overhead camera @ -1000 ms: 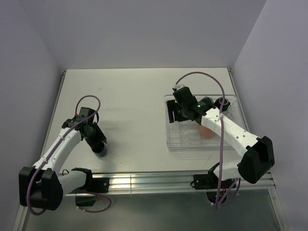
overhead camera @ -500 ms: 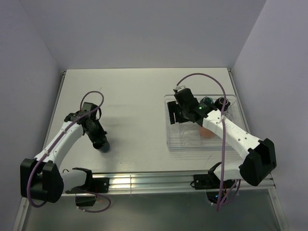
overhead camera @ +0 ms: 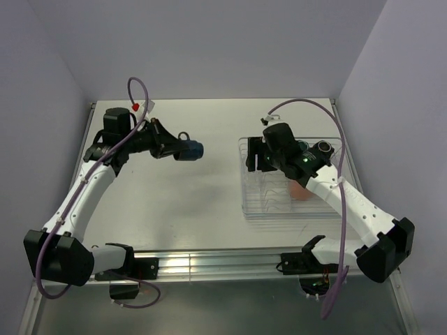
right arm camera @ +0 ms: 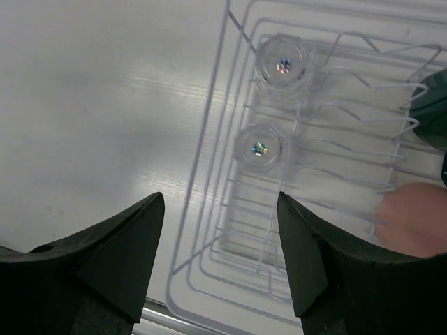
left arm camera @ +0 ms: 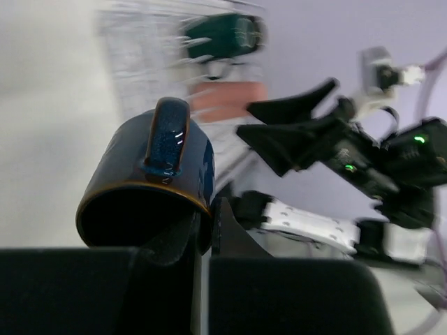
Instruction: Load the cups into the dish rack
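A dark blue handled mug (overhead camera: 190, 149) hangs in the air over the left-middle of the table, its opening facing the wrist camera (left arm camera: 150, 185). My left gripper (overhead camera: 174, 148) is shut on it, pinching its rim wall (left arm camera: 206, 223). The clear dish rack (overhead camera: 262, 209) lies at the right. In it are two upturned glass tumblers (right arm camera: 281, 64) (right arm camera: 260, 148), a salmon cup (overhead camera: 300, 190) and two dark mugs (overhead camera: 302, 148) (overhead camera: 323, 149). My right gripper (overhead camera: 255, 159) hovers open over the rack's left edge (right arm camera: 209, 118), with nothing between its fingers (right arm camera: 220, 199).
The table's side rails run along the left and right edges. Purple cables loop above both arms. The right arm stretches across the near right part of the rack.
My left gripper shut on the dark blue mug near the table's front left, then lifted it and swung it back and rightward. The right gripper rose a little and turned slightly.
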Controlling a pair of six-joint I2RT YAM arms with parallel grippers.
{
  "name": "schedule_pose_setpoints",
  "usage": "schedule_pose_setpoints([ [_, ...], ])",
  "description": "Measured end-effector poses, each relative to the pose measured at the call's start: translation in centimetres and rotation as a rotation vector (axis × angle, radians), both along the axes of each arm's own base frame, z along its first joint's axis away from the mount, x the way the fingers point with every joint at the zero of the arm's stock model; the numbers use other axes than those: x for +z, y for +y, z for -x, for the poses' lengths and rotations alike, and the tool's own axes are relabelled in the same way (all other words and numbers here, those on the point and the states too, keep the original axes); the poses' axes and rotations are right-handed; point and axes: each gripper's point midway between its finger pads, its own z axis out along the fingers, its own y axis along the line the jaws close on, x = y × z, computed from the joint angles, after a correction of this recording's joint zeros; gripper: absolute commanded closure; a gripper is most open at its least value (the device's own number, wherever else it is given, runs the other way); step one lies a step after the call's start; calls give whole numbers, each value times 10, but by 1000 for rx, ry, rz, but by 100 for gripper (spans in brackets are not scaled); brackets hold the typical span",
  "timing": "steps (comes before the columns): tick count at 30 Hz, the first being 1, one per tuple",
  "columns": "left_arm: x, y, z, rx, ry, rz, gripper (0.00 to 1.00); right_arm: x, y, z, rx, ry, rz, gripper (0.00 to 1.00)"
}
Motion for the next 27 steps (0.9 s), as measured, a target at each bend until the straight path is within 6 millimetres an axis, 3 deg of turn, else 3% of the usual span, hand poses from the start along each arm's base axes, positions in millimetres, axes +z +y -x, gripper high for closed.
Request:
schedule_pose_setpoints([
  [5,22,-23,9,-152,-70,246,100,49,24,3,59,-115,-207,23],
  [10,48,-29,22,-262,-162,393,100,109,51,22,198,-268,-477,21],
  [13,61,-30,30,-316,-217,457,100,132,65,28,273,-320,-577,20],
  [20,76,-37,52,-427,-277,536,100,138,92,35,399,-315,-703,13],
  [27,83,-43,64,-480,-304,556,100,154,101,40,475,-378,-772,9],
])
